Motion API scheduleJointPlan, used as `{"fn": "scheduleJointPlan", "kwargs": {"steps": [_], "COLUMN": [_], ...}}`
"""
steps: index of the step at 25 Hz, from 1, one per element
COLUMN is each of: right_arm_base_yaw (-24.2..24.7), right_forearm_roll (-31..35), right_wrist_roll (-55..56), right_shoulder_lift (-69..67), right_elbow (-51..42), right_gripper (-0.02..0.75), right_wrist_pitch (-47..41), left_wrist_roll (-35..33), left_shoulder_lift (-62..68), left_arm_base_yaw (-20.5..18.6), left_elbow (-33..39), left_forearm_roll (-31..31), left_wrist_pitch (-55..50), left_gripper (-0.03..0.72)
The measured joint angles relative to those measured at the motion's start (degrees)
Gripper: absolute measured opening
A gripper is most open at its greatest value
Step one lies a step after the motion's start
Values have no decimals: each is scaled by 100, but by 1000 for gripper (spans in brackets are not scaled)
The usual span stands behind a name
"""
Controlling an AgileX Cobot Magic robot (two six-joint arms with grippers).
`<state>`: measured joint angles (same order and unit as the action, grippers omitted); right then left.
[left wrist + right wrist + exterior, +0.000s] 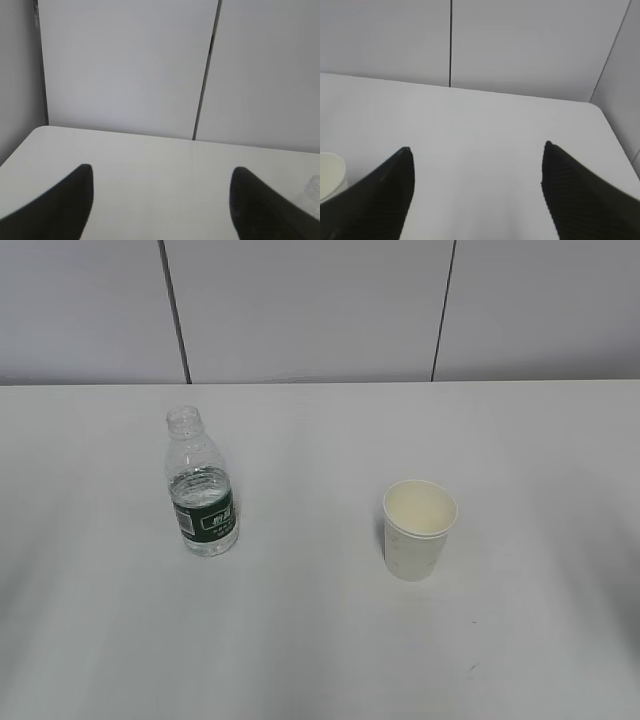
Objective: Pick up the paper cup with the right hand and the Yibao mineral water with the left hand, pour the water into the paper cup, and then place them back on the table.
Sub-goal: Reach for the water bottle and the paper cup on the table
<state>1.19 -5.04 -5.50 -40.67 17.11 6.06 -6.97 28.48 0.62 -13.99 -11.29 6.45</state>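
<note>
On the white bench [320, 640] the Yibao mineral water [201, 483] stands upright at the left, capless, and the paper cup [418, 529] stands upright well apart at the right. My left hand [160, 200] holds its jaws spread wide, gripping nothing; my right hand [477, 192] likewise, the cup's rim at its lower left.

White cup [419, 530]; clear bottle [201, 483], green label.
</note>
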Motion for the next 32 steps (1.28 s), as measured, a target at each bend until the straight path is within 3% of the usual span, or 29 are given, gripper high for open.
{"fn": "scheduleJointPlan", "kwargs": {"steps": [5,14,18,26,32], "right_arm_base_yaw": [0,0,0,0,0], "right_forearm_roll": [-544,-1391,-1697,-2255,-2909], "right_wrist_roll": [303,512,581,550,319], "right_shoulder_lift": [-1476,-3802,-4534,-5749,-6544], "right_elbow": [0,0,24,36,58], "right_gripper": [587,587,587,587,587], "right_wrist_pitch": [1539,3949,4386,4581,5608], "left_wrist_roll": [0,0,0,0,0], "left_shoulder_lift": [1149,3632,4509,5974,6957], "left_arm_base_yaw": [209,1142,1400,1414,1414], "left_elbow": [0,0,0,212,469], "left_forearm_roll": [0,-6,95,1018,1560], "left_wrist_pitch": [939,2969,3993,5204,5844], "left_gripper": [519,519,519,502,502]}}
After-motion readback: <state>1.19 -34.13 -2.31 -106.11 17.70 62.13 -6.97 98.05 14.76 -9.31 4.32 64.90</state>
